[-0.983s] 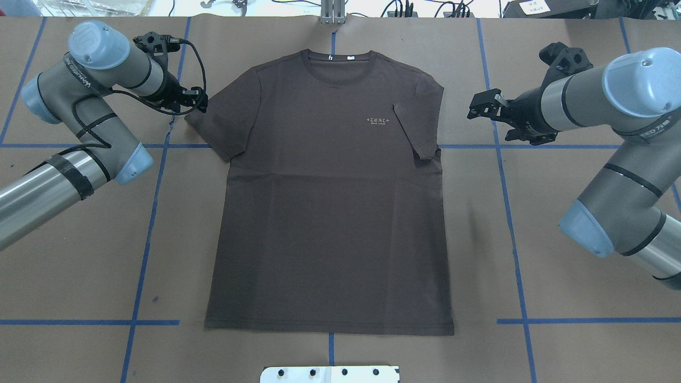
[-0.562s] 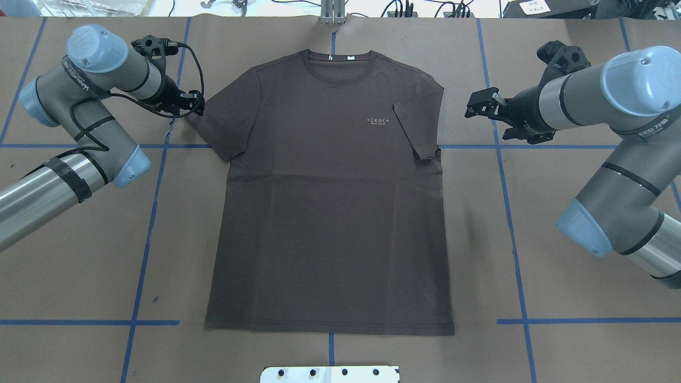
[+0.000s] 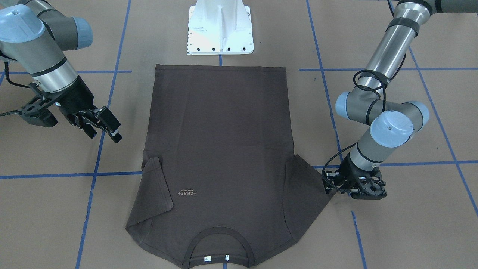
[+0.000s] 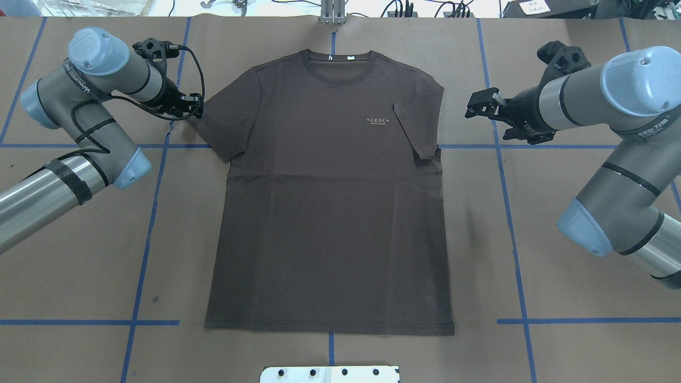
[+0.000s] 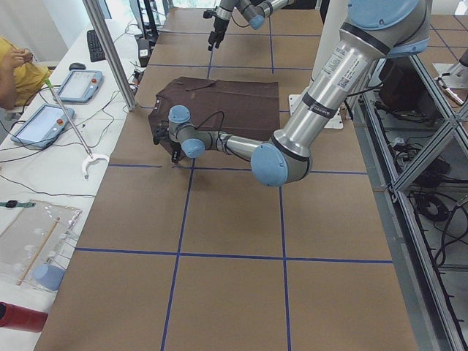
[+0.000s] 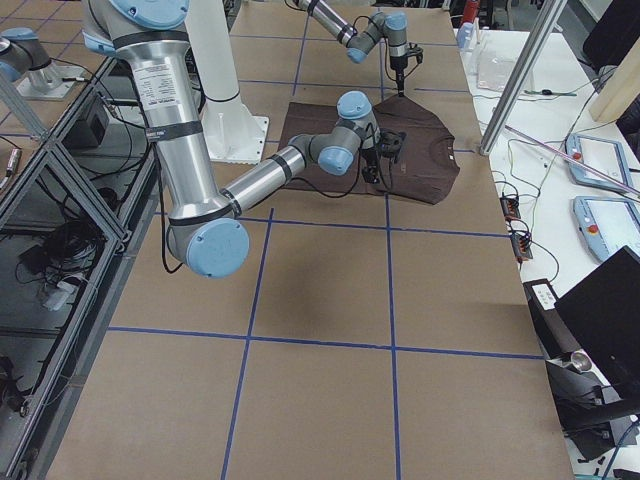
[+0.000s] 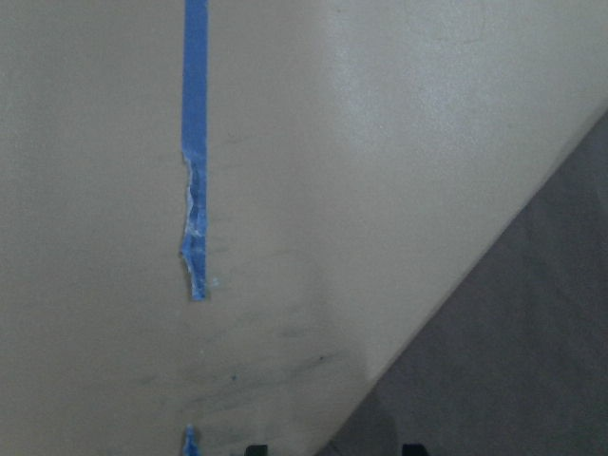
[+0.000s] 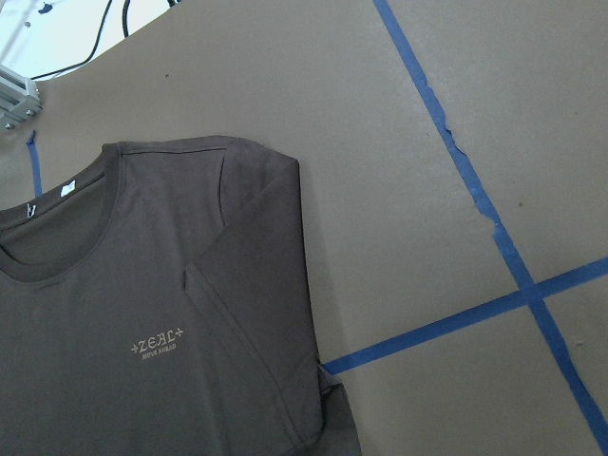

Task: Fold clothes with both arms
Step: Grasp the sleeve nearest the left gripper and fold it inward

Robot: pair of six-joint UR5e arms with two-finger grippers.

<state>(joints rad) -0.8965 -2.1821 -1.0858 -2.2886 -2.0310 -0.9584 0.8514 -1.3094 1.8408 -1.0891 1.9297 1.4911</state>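
The dark brown T-shirt [image 4: 330,213] lies flat on the table, front up, collar [image 4: 340,66] at the far side. Its sleeve [image 4: 420,127] on my right is folded in over the chest; the other sleeve [image 4: 223,122] is spread out. My left gripper [image 4: 198,105] is low at the outer edge of the spread sleeve, also shown in the front view [image 3: 328,185]. In the left wrist view its two fingertips stand apart over the sleeve's edge [image 7: 532,361]. My right gripper [image 4: 473,109] is open and empty, above the table beside the folded sleeve.
The white pedestal base [image 3: 220,30] stands at the shirt's hem side. Blue tape lines [image 4: 146,234] cross the brown table cover. A side bench with tablets [image 5: 44,117] and a metal post [image 5: 110,51] runs along the far edge.
My left gripper has shifted slightly down onto the sleeve's edge. My right gripper has stayed in place. The shirt has not moved.
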